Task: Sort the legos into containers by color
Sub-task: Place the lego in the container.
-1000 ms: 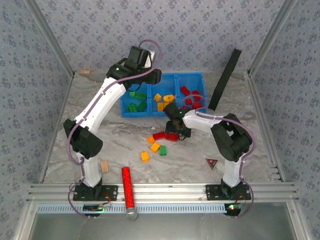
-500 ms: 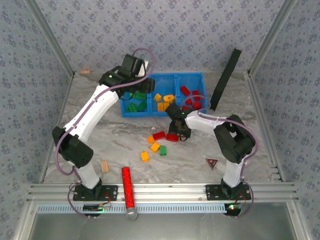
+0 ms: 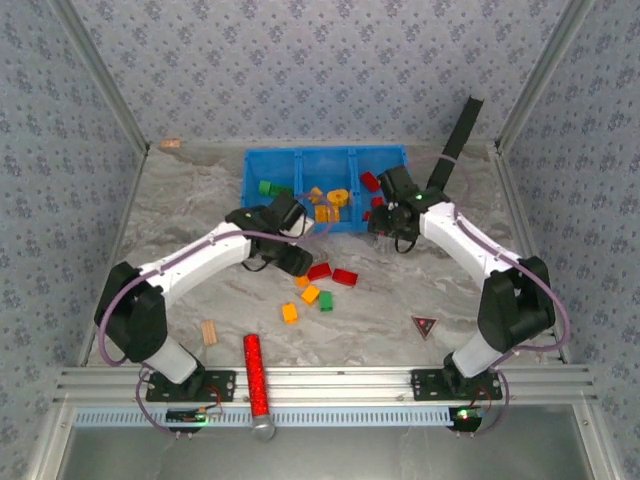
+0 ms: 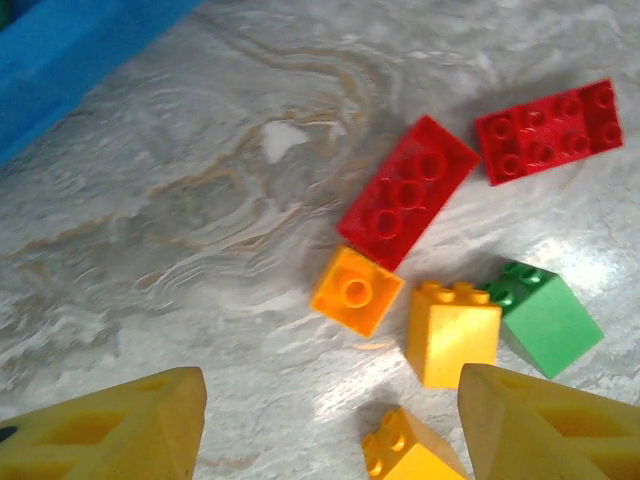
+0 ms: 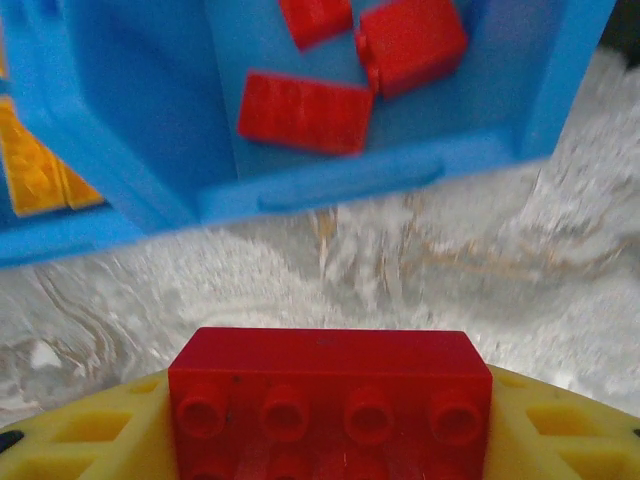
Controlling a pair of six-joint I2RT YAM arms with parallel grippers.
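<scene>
Red lego (image 5: 328, 390) held just short of the red compartment (image 5: 470, 95)
Clamped in right gripper (image 3: 390, 218) at the near wall of the blue bin (image 3: 300, 152), placed for a drop among like-coloured bricks; long axis spanning finger to finger, studs facing the wrist. Left gripper (image 4: 325, 425) parted and empty above loose legos (image 4: 408, 192) on table (image 4: 200, 230), likely choosing the next.

The left gripper (image 3: 288, 258) is over the table (image 3: 180, 220). Just right of it lie two red legos (image 3: 320, 271), and past those toward the bases lie orange, yellow and green ones (image 3: 326, 303). Beyond its tip stands the bin (image 3: 320, 151), with green legos (image 3: 270, 187) in the left part, orange (image 3: 325, 205) in the middle and red (image 3: 370, 181) on the right. The right gripper (image 3: 388, 225) sits at the bin's near rim, before the red part. A tube (image 3: 253, 375) lies well back from the left gripper, by the bases.
</scene>
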